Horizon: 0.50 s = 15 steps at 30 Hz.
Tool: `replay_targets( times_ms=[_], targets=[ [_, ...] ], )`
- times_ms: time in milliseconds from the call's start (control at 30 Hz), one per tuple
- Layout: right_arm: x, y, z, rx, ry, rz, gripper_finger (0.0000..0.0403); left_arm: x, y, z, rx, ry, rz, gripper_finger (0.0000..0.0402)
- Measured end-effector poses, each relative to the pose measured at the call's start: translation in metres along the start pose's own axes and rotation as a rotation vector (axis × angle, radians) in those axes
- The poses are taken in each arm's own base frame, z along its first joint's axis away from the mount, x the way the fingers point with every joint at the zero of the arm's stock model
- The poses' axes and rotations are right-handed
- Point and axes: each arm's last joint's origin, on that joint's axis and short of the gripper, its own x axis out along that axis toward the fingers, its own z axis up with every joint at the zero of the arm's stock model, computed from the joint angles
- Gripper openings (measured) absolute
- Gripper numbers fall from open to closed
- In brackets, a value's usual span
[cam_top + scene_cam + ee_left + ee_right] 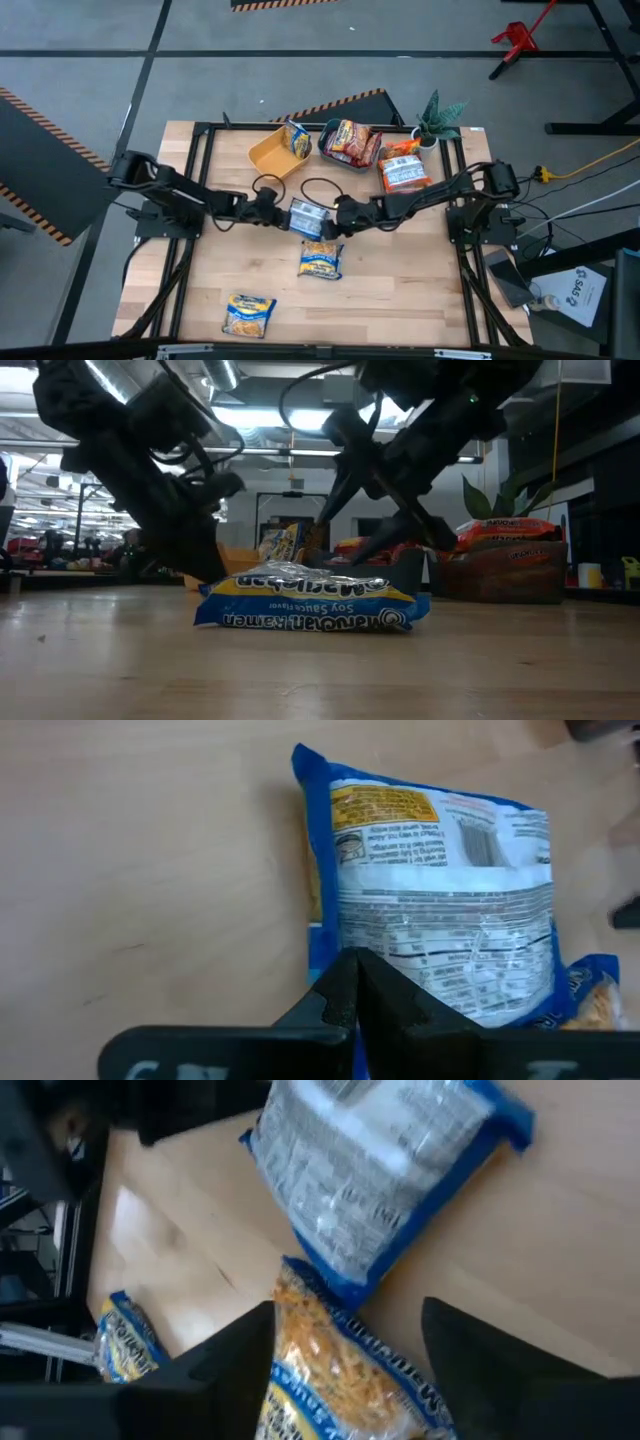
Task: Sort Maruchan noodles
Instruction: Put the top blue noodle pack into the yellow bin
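A blue-and-white Maruchan packet lies back side up at mid-table, also in the left wrist view and the right wrist view. My left gripper is shut at its left edge. My right gripper is open just right of it, its fingers near a second yellow-and-blue packet, without touching it. A third packet lies flat near the front edge. Another stands in the yellow bin. My left gripper pinches the blue-and-white packet between its two shut fingers, on the edge that faces the table's left side. It comes in at a slant from the left. Whether the packet is off the wood, I cannot tell.
At the far edge stand the yellow bin, a dark bin with red packets, and orange packets stacked to its right. A small plant is at the far right corner. Bare wood shows at the front left and right.
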Motion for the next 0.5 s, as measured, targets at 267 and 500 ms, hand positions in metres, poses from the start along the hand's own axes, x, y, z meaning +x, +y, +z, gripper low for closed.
replay_targets(
  times_ms=[267, 500],
  targets=[
    [-0.001, -0.002, 0.005, 0.038, -0.079, -0.028, 0.0298, 0.014, 0.006, -0.008, -0.036, 0.036, 0.037, 0.0000],
    [0.007, -0.011, 0.011, 0.080, -0.127, -0.084, 0.0297, 0.017, 0.008, -0.011, -0.057, 0.052, 0.041, 0.0000]
  ],
)
